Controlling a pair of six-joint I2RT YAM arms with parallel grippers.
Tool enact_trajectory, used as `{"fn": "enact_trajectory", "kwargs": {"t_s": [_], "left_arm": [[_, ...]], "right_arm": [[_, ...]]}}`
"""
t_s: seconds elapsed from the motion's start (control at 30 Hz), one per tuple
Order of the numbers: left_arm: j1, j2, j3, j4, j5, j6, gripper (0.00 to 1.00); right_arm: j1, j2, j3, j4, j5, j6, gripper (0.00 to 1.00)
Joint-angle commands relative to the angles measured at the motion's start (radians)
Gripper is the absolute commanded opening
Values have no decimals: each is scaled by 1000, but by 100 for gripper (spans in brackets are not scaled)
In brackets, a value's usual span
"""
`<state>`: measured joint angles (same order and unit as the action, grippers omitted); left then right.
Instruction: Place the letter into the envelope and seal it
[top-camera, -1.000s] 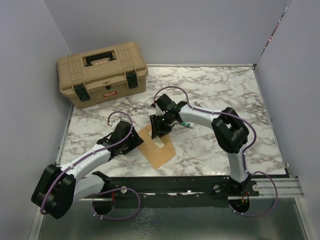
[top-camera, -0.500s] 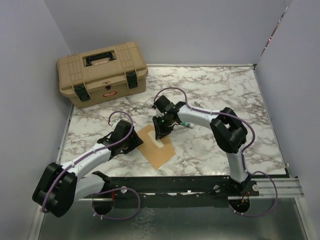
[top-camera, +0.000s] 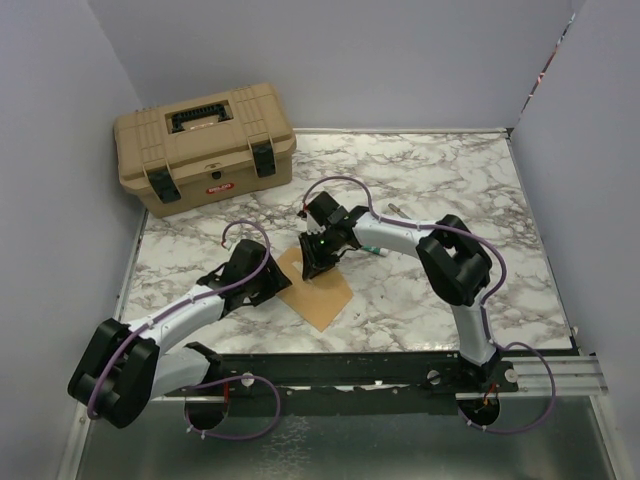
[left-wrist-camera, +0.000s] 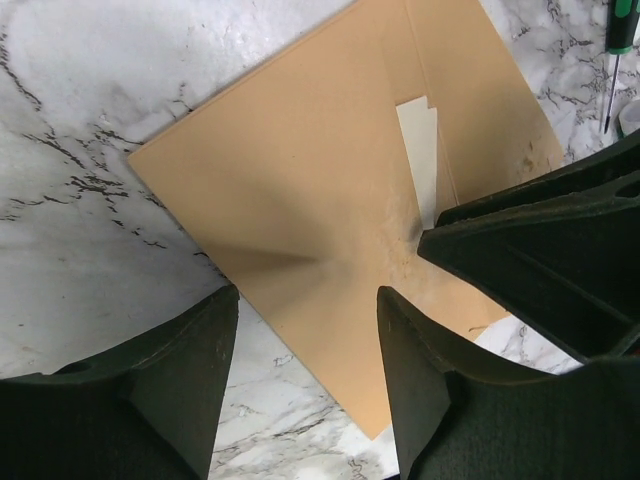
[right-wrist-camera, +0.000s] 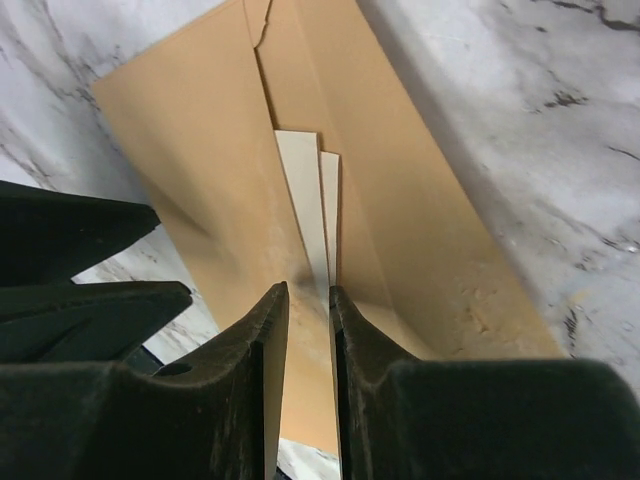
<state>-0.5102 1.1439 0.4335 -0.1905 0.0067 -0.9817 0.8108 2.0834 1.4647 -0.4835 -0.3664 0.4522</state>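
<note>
The kraft-brown envelope lies flat on the marble in front of both arms. Only a narrow strip of the pale letter shows, in the slit between the envelope's panels; the rest is tucked inside. My right gripper points down at the strip's near end, its jaws narrowed onto it. From above, the right gripper stands over the envelope's far-left part. My left gripper is open at the envelope's near edge, one finger over marble and one over paper. The letter and the right fingers also show there.
A tan toolbox with black latches stands at the back left of the table. A green-handled screwdriver lies on the marble just beyond the envelope, near the right arm. Grey walls close in the left, back and right sides.
The right jaws have narrowed and that gripper has shifted slightly down and left. The pale letter that stuck out beyond it now barely shows from above. The left jaws closed slightly.
</note>
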Motion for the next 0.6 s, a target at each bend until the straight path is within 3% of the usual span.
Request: {"fn": "enact_trajectory", "kwargs": {"t_s": [0.0,0.33,0.57], "left_arm": [[1,50,-58,-78,10,39,60],[5,9,-51,-104,-53,62,59],[16,-64,-38,-178,-155,27,66]], "right_arm": [[11,31,-22,65,-73,17,27],[11,-33,-32,66,15,33,35],[11,-35,6,54,121,29,39]]}}
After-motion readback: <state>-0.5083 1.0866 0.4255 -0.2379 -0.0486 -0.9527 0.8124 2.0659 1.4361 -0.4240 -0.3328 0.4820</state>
